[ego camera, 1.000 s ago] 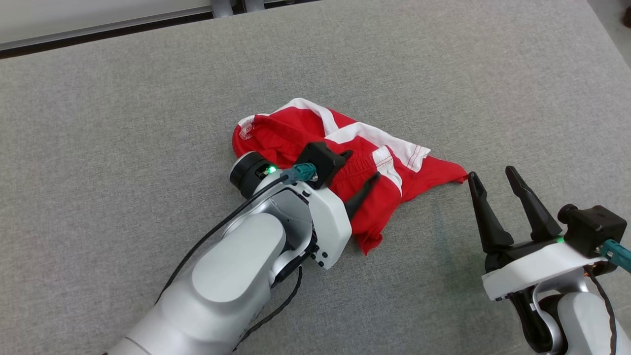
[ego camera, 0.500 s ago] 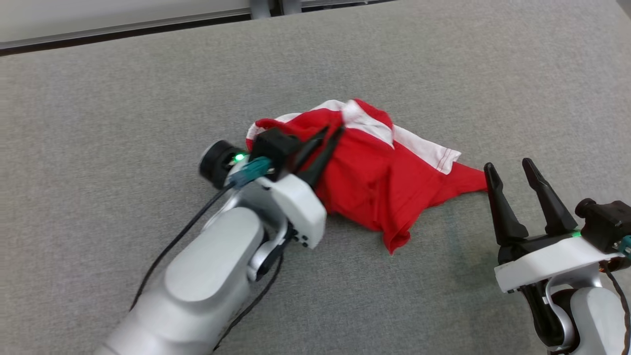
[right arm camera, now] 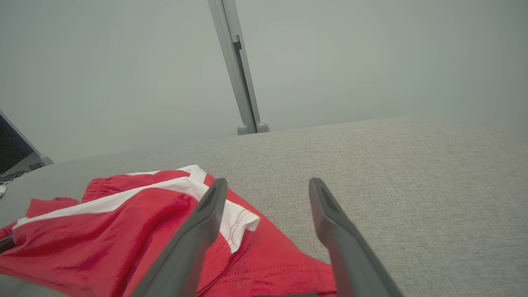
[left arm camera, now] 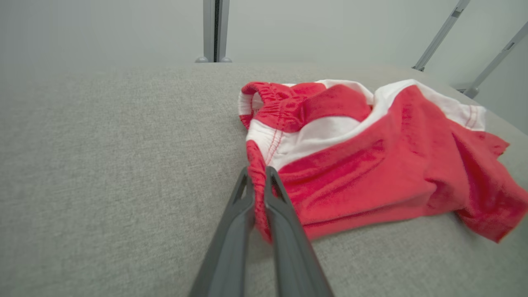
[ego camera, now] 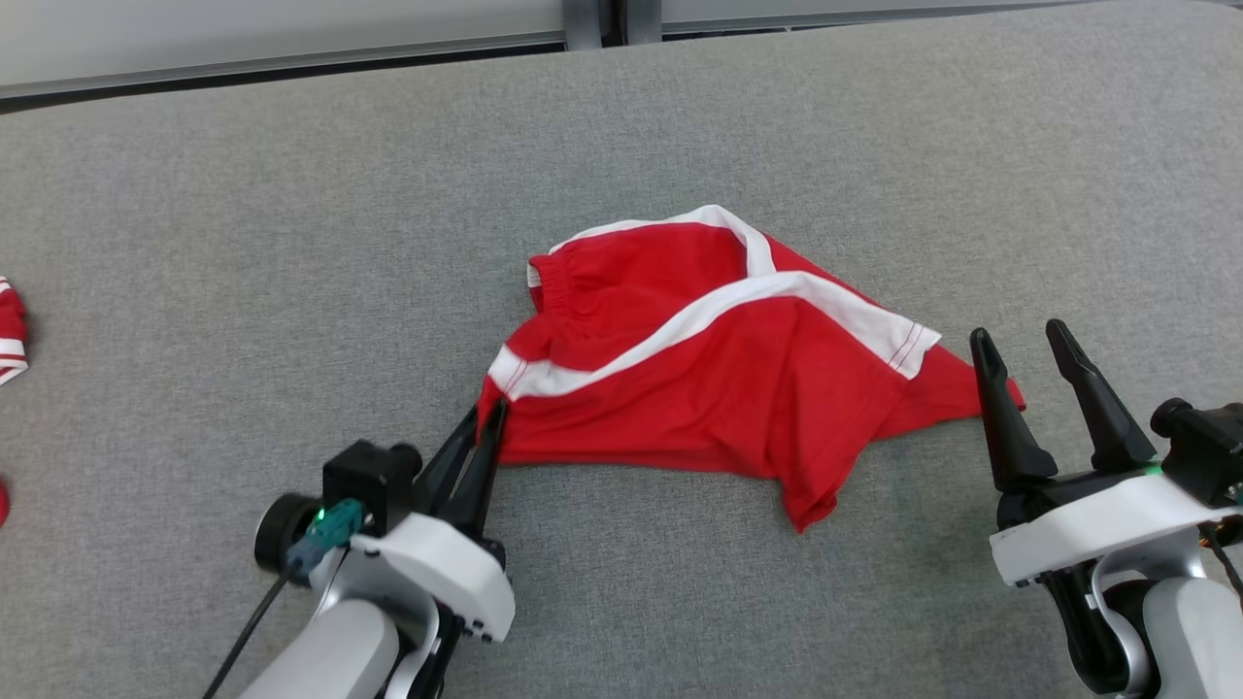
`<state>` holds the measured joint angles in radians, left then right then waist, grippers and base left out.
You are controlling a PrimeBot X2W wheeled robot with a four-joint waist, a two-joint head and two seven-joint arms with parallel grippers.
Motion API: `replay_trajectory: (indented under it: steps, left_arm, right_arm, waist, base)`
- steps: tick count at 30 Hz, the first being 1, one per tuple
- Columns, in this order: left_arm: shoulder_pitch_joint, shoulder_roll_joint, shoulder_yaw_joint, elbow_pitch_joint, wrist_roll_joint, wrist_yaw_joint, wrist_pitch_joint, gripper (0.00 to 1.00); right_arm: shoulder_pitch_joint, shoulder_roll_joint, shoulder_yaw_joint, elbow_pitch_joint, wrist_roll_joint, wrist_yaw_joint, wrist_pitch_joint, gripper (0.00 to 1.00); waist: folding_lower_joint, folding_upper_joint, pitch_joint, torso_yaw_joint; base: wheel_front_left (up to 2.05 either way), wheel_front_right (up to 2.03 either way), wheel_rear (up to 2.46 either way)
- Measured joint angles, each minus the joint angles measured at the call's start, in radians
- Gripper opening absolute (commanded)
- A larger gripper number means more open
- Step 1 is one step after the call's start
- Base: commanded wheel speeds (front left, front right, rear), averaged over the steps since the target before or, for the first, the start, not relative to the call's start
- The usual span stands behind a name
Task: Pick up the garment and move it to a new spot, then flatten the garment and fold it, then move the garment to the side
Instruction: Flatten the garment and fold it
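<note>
The garment [ego camera: 719, 379] is a pair of red shorts with white stripes, spread partly flat on the grey padded table [ego camera: 243, 243]. My left gripper [ego camera: 490, 413] is shut on the waistband corner at the garment's near-left edge; the left wrist view shows red cloth [left arm camera: 258, 181] pinched between the two fingers. My right gripper [ego camera: 1020, 338] stands open over the garment's right corner, fingers apart, the red tip showing between them below, not held. In the right wrist view the garment [right arm camera: 123, 231] lies left of and under the left finger [right arm camera: 198, 231].
A second red and white cloth [ego camera: 10, 335] pokes in at the table's left edge. A pale wall with grey posts [ego camera: 597, 17] runs behind the table's far edge.
My left gripper has pulled back toward me and to the left with the waistband corner, drawing the bunched garment out wider and flatter. The camera has shifted too. The right gripper stays open.
</note>
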<state>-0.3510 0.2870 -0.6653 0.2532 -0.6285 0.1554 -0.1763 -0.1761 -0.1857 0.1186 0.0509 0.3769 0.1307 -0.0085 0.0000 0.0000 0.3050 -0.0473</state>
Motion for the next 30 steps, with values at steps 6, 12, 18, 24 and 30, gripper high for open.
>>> replay_trajectory:
  steps: [6,12,18,24,30]
  left_arm:
    - [0.077,-0.009,-0.010,0.016,-0.021,0.027,0.003,0.74]
    - [0.099,-0.037,0.026,0.009,-0.019,0.061,-0.059,1.00]
    - [0.102,-0.040,0.142,-0.076,0.063,0.110,-0.084,1.00]
    - [0.156,-0.042,0.297,-0.181,0.164,0.121,-0.087,1.00]
    - [0.203,-0.020,0.375,-0.201,0.207,0.088,-0.087,1.00]
  right_arm:
    - [0.015,-0.003,0.001,0.000,-0.001,0.000,0.010,1.00]
    - [0.031,-0.005,0.002,-0.004,-0.006,0.000,0.022,1.00]
    - [0.045,-0.011,-0.005,-0.015,-0.014,0.000,0.032,1.00]
    - [0.058,-0.014,-0.010,-0.031,-0.026,0.000,0.046,1.00]
    - [0.075,-0.016,-0.005,-0.046,-0.038,0.000,0.060,1.00]
  waist:
    - [0.0000,0.0000,-0.024,0.011]
    - [0.0000,0.0000,-0.056,0.016]
    - [0.0000,0.0000,-0.089,0.021]
    - [0.0001,0.0000,-0.120,0.023]
    - [0.0000,0.0000,-0.143,0.030]
  base:
    - [0.00,0.00,0.00]
    - [0.00,0.00,0.00]
    - [0.00,0.00,0.00]
    - [0.00,0.00,0.00]
    - [0.00,0.00,0.00]
